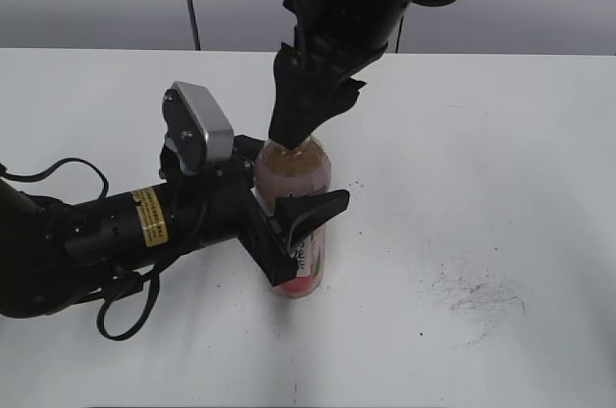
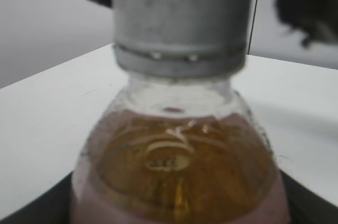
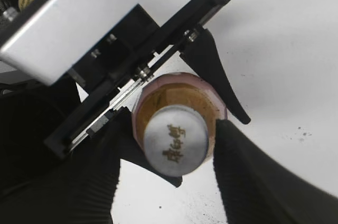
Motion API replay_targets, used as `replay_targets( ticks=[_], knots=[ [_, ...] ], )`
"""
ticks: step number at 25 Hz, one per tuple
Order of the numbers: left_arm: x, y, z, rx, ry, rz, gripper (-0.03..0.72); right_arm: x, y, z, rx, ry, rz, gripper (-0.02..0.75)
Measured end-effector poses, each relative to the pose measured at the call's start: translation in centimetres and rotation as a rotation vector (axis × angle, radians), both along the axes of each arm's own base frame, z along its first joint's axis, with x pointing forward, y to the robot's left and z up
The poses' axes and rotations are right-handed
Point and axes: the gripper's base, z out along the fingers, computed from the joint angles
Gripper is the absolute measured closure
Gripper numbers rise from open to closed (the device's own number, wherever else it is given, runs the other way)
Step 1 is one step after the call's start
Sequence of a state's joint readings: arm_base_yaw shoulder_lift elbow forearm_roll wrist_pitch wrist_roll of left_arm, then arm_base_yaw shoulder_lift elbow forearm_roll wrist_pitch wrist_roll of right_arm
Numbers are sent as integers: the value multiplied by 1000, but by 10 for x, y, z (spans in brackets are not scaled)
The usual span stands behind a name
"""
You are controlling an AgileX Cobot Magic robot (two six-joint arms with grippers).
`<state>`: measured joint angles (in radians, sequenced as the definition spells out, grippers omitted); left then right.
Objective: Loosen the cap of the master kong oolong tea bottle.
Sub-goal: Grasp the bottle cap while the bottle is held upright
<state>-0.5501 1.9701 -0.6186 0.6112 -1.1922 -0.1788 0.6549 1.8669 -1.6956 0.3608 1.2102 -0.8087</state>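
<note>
Exterior view: one slim clear plastic bottle of amber tea with a pink label [image 1: 300,204] stands upright near the middle of a white table [image 1: 500,139]. The left gripper [image 1: 296,233] reaches in from the left, its black jaws closed around the labelled body. The right gripper [image 1: 300,129] hangs straight down over the bottle's top, hiding the cap from this angle.

Left wrist view: the small round grey-white ribbed plastic cap [image 2: 181,26] fills the upper frame, seated on the neck with its ring in place below; amber tea shows through the shoulder. The cap's sides look bare here, with dark shapes blurred behind it.

Right wrist view: looking down, the cap shows gold characters on top. The right gripper's ribbed black fingers [image 3: 248,171] stand on either side of it with gaps visible, so they appear parted and gripping nothing.

Risks, as judged: if the fingers close off-centre they could slip on the ribs; if the left hold is too light, the whole bottle could turn with the cap or tip.

Count: one bottle, one cap, two grippers.
</note>
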Motion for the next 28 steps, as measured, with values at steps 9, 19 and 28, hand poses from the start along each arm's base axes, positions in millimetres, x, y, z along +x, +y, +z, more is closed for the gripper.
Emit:
replay_targets(
  ticks=[9, 19, 28],
  knots=[
    [0, 0, 0, 0, 0, -1, 246, 2, 0, 0, 4, 21, -80, 435],
    [0, 0, 0, 0, 0, -1, 246, 3, -1, -1, 4, 204, -497, 330],
    [0, 0, 0, 0, 0, 1, 246, 1, 0, -1, -20, 216, -559, 329]
  ],
)
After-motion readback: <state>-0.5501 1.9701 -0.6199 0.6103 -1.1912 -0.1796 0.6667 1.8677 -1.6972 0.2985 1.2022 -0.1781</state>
